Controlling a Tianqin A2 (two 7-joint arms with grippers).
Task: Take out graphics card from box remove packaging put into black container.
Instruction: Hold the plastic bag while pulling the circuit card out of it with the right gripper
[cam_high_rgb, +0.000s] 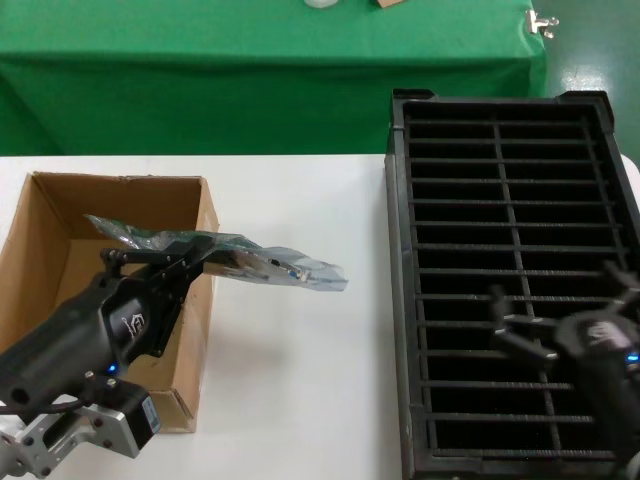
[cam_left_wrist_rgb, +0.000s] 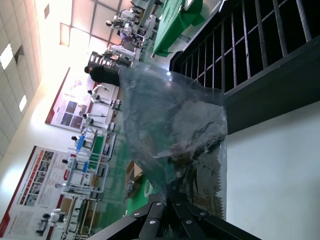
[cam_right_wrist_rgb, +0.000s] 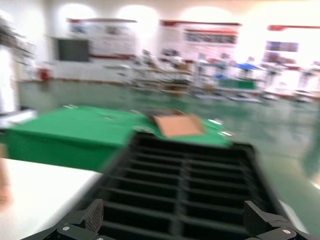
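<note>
The left pincer (cam_high_rgb: 200, 255) is pinched tight on the packaging (cam_high_rgb: 290, 268), card inside, over the box (cam_high_rgb: 60, 215) wall. The bag looks thin and slippery; grab its edge. The right pincer (cam_high_rgb: 555, 320) hangs wide open over the black container (cam_high_rgb: 400, 300).

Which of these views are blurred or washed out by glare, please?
Right wrist view: motion-blurred throughout, the black container smeared, bright haze on the far wall. Left wrist view: strong ceiling glare, sheen on the packaging. Head view: evenly lit and sharp except for the motion-blurred right pincer.
</note>
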